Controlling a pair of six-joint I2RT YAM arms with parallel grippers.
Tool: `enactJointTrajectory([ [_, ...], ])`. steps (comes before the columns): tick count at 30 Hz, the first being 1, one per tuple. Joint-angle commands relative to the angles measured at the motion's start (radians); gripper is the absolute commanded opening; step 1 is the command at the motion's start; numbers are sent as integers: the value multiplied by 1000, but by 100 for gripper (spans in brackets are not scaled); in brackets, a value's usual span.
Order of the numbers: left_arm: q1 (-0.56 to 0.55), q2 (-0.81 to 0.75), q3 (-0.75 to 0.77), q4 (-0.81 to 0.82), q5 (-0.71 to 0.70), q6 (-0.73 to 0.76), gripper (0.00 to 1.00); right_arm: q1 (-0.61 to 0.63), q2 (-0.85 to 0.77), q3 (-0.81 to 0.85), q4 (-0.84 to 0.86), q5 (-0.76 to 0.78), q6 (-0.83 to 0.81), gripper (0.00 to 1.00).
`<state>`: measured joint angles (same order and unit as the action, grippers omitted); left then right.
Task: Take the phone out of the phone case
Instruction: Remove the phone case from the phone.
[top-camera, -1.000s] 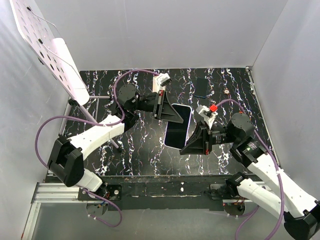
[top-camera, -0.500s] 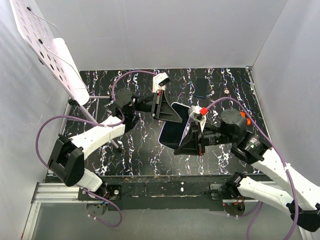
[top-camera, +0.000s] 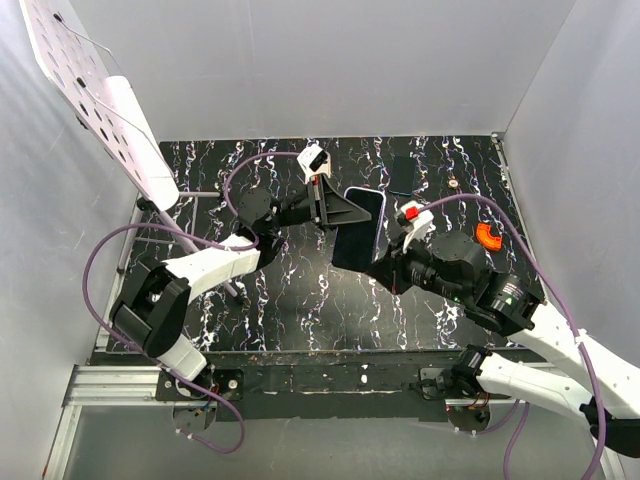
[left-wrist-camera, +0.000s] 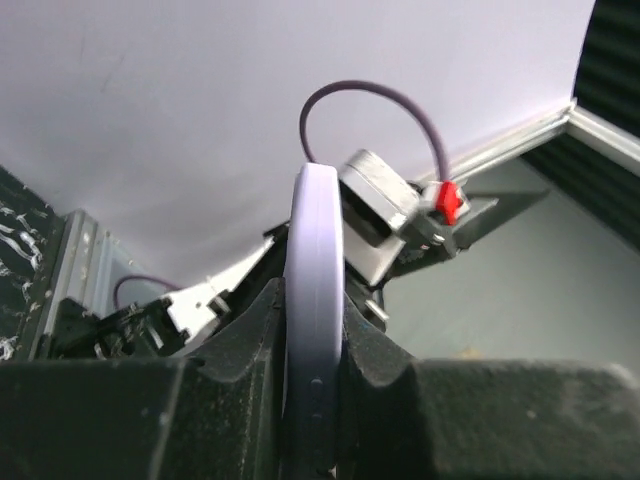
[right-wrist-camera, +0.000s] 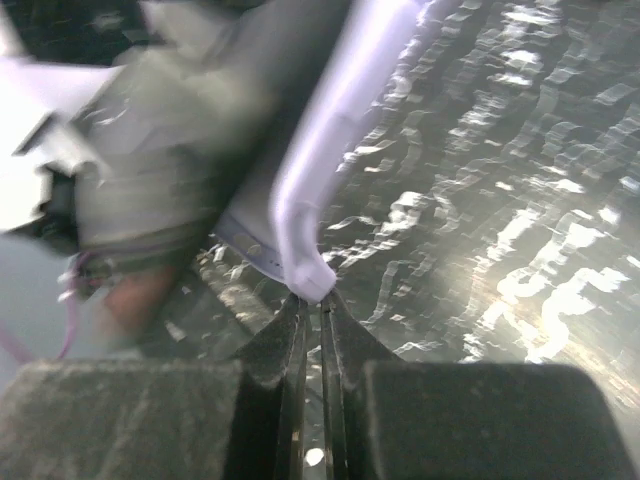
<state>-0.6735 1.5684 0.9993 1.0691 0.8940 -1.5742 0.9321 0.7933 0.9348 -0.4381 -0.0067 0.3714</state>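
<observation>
The phone (top-camera: 358, 232), dark screen up, sits in its lavender phone case (top-camera: 379, 214) and hangs tilted above the marbled table. My left gripper (top-camera: 340, 212) is shut across its left long edge. In the left wrist view the case's rounded edge (left-wrist-camera: 315, 240) with its side buttons fills the gap between the jaws (left-wrist-camera: 315, 300). My right gripper (top-camera: 383, 262) is at the lower right corner. In the right wrist view its nearly closed tips (right-wrist-camera: 321, 300) pinch the case's corner (right-wrist-camera: 308, 272). That view is blurred.
A white perforated board (top-camera: 90, 90) leans on a stand at the back left. A dark flat object (top-camera: 403, 175) and a small round thing (top-camera: 452, 184) lie at the back of the black marbled table (top-camera: 300, 300). An orange piece (top-camera: 488, 236) lies right. White walls enclose the table.
The phone has shifted toward the back. My right arm has swung in and turned, its gripper now at the case's lower corner. My left gripper has moved back with the phone.
</observation>
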Motion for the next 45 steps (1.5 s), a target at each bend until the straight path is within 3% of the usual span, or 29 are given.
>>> enactJointTrajectory([
  [1,-83,-77,-33,95,-13,-244,0,-53,17,28,-46,651,20,1],
  [4,-86,-90,-50,92,-72,-248,0,-52,-8,36,-38,616,41,1],
  [9,-90,-143,-70,-29,-162,-123,0,-56,-35,12,94,218,26,1],
  [12,-89,-162,-39,-144,-170,-28,0,-55,-63,7,93,58,41,11],
  [18,-86,-275,-13,-487,-276,273,0,-64,-129,59,-52,14,159,24],
  [20,-86,-318,-10,-587,-341,365,0,-64,-128,78,-71,-89,211,26],
  [27,-86,-424,-42,-681,-524,473,0,-72,-118,-23,174,-354,402,30],
  [37,-84,-455,-45,-698,-573,487,0,-82,-146,-22,208,-357,409,36],
  [45,-84,-420,-57,-609,-543,413,0,-90,-106,-11,271,-340,434,36],
])
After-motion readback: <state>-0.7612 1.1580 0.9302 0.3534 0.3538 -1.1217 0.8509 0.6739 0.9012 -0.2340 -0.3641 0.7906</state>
